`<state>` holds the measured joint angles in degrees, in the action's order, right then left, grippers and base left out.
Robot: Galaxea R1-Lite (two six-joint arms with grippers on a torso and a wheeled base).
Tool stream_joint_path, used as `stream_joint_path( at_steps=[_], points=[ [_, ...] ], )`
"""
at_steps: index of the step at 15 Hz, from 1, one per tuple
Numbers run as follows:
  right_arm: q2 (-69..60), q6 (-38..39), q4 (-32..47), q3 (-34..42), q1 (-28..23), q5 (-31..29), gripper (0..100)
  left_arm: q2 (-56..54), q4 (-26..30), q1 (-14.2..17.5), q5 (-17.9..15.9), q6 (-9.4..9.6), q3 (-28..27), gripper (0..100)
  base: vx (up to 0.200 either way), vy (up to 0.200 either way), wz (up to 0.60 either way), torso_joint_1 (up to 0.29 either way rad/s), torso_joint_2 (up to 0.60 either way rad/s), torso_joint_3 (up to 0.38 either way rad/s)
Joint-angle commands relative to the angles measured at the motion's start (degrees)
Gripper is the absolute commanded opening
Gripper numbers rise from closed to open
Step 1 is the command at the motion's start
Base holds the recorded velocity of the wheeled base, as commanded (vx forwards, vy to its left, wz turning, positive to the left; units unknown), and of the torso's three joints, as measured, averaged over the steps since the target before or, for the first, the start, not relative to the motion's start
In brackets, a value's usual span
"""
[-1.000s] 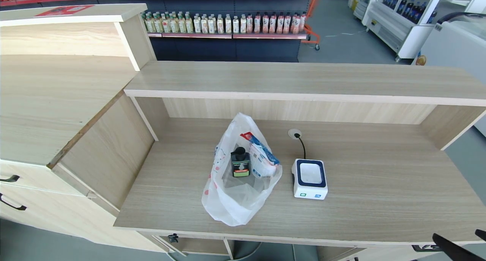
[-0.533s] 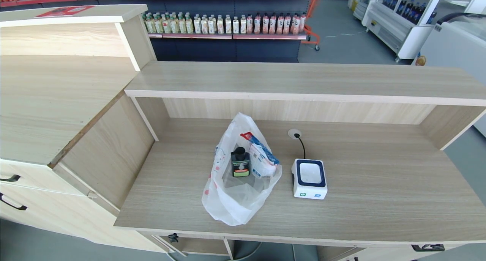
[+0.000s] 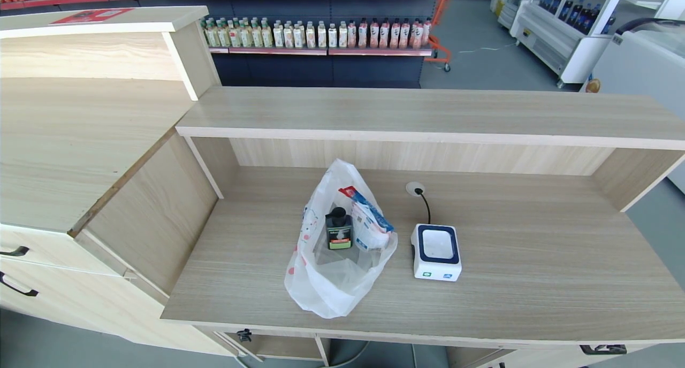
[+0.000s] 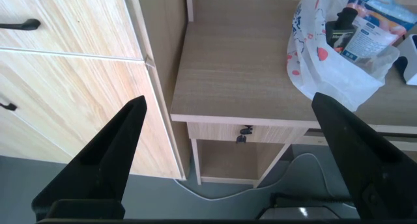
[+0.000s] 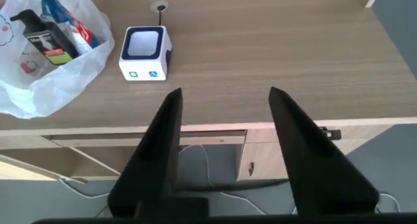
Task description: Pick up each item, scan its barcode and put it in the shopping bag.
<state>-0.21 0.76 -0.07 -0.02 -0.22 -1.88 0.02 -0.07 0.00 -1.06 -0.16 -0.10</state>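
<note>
1. The right arm has drawn back from the near right corner of the counter, where its dark tip stood a second ago. The right gripper now hangs in front of the counter's front edge and a little above it, with its fingers apart and nothing between them.
2. The left gripper hangs off the counter's near left corner, by the drawer fronts. Its fingers are spread wide and hold nothing.
3. Nothing on the counter has shifted in that second. The bag lies open on the wood, just left of the scanner and apart from it.
4. The bottle stands upright inside the bag with the packet leaning at its right side, touching it or nearly so.
5. We read the retreat as the close of a placing step: both items we can see are already bagged, and both grippers are free and away from them.
6. We judge the task done or close to it. What remains, if anything, is for the arms to settle clear of the bag without snagging its loose rim.
</note>
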Motion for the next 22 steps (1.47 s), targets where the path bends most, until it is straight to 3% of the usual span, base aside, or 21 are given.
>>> stream_joint_path(
  at_steps=[1, 10, 20, 22],
  points=[
    [0.21, -0.84, 0.07, -0.06, -0.04, 0.21, 0, -0.02, -0.01, 0.00, 0.01, -0.02, 0.01, 100, 0.000, 0.000, 0.00, 0.000, 0.00, 0.000],
    [0.21, 1.53, 0.07, -0.06, -0.04, -0.23, 0, -0.02, -0.01, 0.00, 0.01, 0.25, 0.01, 100, 0.000, 0.000, 0.00, 0.000, 0.00, 0.000],
    [0.21, 1.79, 0.07, -0.06, -0.04, -0.32, 0, -0.02, -0.01, 0.00, 0.01, 0.77, 0.01, 100, 0.000, -0.200, 0.00, 0.005, 0.00, 0.003],
    [0.21, 1.79, 0.07, -0.06, -0.04, -0.23, 0, -0.02, 0.07, 0.00, 0.01, 0.16, 0.01, 100, 0.000, -0.200, 0.00, 0.000, 0.00, 0.002]
  ],
)
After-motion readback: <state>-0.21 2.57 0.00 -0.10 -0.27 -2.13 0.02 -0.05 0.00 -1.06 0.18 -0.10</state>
